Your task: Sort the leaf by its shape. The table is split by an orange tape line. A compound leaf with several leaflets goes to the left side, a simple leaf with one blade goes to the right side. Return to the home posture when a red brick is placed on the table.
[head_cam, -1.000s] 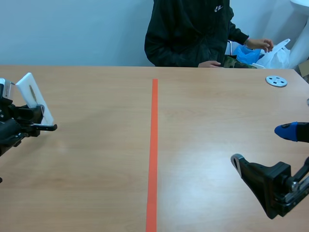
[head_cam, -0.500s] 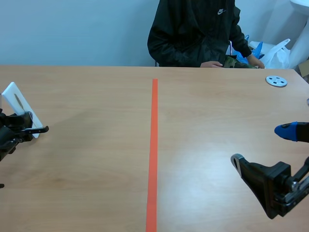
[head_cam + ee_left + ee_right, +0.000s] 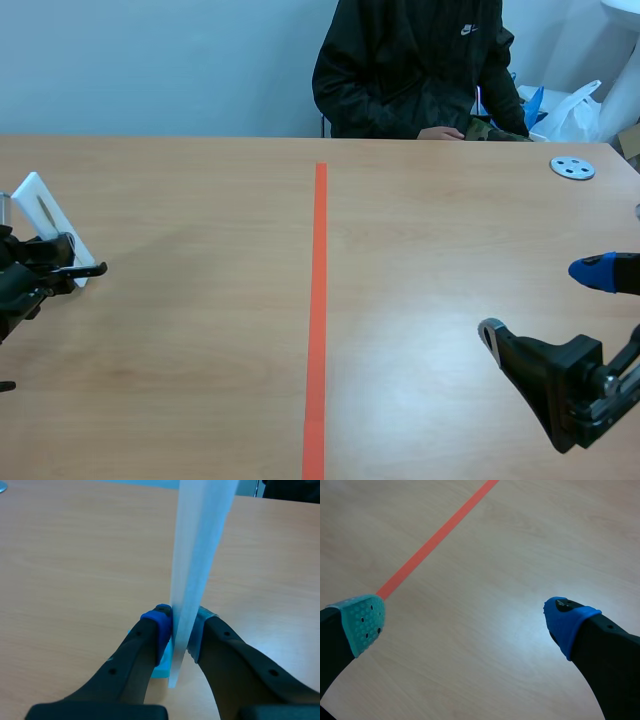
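Right gripper [image 3: 465, 620], fingers spread wide and holding nothing, hangs idle over the desk [image 3: 200, 340] right of the orange tape line [image 3: 318, 300]. Left gripper [image 3: 182, 622] pinches a white card [image 3: 197, 555], probably bearing the leaf, upright by its lower edge over the left side, apparently for set-down there. Beyond: grey disc [image 3: 573, 168], seated person [image 3: 410, 70].

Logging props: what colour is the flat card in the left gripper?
The card is white; scene view shows it best.
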`<state>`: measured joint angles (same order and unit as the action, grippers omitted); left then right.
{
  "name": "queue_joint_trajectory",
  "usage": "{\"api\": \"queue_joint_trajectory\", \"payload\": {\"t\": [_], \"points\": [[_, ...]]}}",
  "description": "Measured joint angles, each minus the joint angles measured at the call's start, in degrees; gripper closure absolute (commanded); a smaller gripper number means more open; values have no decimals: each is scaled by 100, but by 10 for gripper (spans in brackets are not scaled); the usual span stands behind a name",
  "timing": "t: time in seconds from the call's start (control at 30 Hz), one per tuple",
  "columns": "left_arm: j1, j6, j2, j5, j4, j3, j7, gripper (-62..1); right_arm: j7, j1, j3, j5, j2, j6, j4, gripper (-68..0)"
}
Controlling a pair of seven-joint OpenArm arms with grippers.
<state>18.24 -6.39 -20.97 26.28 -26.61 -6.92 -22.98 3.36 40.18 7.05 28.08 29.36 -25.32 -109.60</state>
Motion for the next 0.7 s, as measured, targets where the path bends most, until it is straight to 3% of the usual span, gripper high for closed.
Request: {"api": "queue_joint_trajectory", "payload": {"t": [0.1,0.27,0.43,0.7], "points": [[-2,0,0,-26,-2,0,2,-107,0,0,0,0,0,0,0,-679],[-2,0,0,-26,-2,0,2,-200,0,0,0,0,0,0,0,-679],[-2,0,0,-26,-2,0,26,-206,0,0,0,0,0,0,0,-679],[-4,-7,-96,-22,-11,0,-249,-565,24,0,0,0,0,0,0,-679]]}}
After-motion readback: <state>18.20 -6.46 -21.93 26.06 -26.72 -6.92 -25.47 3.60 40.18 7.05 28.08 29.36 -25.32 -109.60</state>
